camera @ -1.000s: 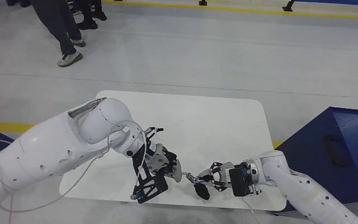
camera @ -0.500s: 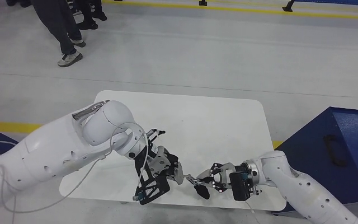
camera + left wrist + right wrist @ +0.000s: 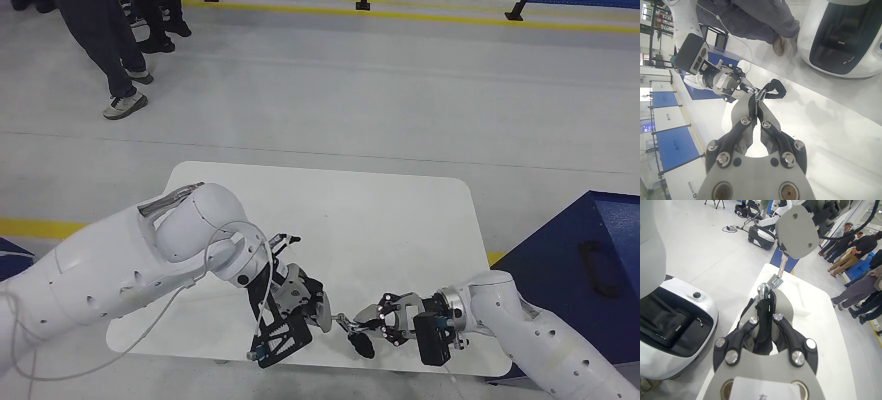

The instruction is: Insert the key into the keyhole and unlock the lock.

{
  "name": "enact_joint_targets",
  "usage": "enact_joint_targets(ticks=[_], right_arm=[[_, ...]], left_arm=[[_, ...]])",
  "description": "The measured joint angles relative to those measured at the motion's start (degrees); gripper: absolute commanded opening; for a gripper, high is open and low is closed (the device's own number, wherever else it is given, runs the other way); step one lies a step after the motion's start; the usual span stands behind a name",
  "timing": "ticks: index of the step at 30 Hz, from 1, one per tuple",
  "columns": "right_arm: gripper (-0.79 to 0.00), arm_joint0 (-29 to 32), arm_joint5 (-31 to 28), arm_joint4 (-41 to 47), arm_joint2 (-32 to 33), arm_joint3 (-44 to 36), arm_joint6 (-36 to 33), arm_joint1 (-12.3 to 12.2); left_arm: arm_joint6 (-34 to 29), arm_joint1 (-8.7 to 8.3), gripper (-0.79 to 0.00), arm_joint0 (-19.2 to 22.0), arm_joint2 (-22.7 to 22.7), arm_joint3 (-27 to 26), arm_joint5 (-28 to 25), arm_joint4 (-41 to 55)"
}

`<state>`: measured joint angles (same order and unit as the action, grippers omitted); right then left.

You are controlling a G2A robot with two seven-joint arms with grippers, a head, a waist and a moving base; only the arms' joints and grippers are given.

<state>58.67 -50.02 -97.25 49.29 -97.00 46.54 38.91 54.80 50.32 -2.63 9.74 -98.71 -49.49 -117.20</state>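
Over the table (image 3: 400,230) edge, key (image 3: 782,264) blade pointing rightward, tip at lock (image 3: 774,282)

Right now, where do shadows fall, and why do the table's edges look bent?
Left wrist view: soft grey shadows lie on the table beside the lock. Right wrist view: the wide lens seems to curve the table edge, and the lock's metal end glints near the key.

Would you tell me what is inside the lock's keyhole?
The key, held by the left gripper, has its tip at the lock; how far it enters is hidden.
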Motion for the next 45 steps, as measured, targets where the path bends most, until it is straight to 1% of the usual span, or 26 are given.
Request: enact_joint_targets(ticks=[6,10,14,16,18,21,24,27,33,42,45], right_arm=[[-0.785,0.8,1.0,-2.1,0.6,-0.3,1.7,-0.1],[-0.785,1.3,1.3,-2.2,1.2,0.3,1.8,-0.2],[-0.785,1.9,2.2,2.5,2.4,2.6,-2.1,0.1],[-0.785,2.1,2.5,3.8,2.4,1.9,-4.4,0.3],[-0.785,2.2,2.4,3.5,2.5,0.8,-4.8,0.4],[-0.785,2.4,2.6,1.4,2.6,-0.4,-3.5,0.4],[-0.785,2.6,3.6,-1.5,2.7,-0.8,-1.7,0.3],[-0.785,3.0,4.7,-4.8,2.6,-1.4,0.6,0.2],[-0.785,3.3,5.1,-8.0,2.6,-1.0,3.8,0.0],[-0.785,3.4,5.6,-10.5,2.5,-0.8,6.5,0.0],[-0.785,3.5,5.6,-9.3,2.7,0.2,6.5,0.1]], left_arm=[[-1.0,0.36,-0.785,-0.3,0.0,0.1,-1.0,0.6],[-1.0,0.46,-0.785,0.3,0.0,0.3,-1.0,1.0],[-0.3,0.09,-0.785,1.1,0.0,-0.4,-0.3,1.1],[-0.1,-0.25,-0.785,1.2,0.0,-1.4,-0.1,1.3],[0.1,-0.43,-0.785,0.3,0.0,-2.7,0.1,1.8],[-0.7,-0.25,-0.785,-1.0,0.0,-3.2,-0.7,1.2],[-0.8,0.28,-0.785,-1.8,0.0,-2.4,-0.8,1.0],[-1.4,0.7,-0.785,-1.8,0.0,-1.3,-1.4,0.3],[-1.7,1.19,-0.785,-1.9,0.0,-0.4,-1.7,0.6],[-1.8,1.78,-0.785,-2.2,0.0,0.4,-1.8,0.0],[-1.7,1.91,-0.785,-2.1,0.0,0.7,-1.7,-0.1]])
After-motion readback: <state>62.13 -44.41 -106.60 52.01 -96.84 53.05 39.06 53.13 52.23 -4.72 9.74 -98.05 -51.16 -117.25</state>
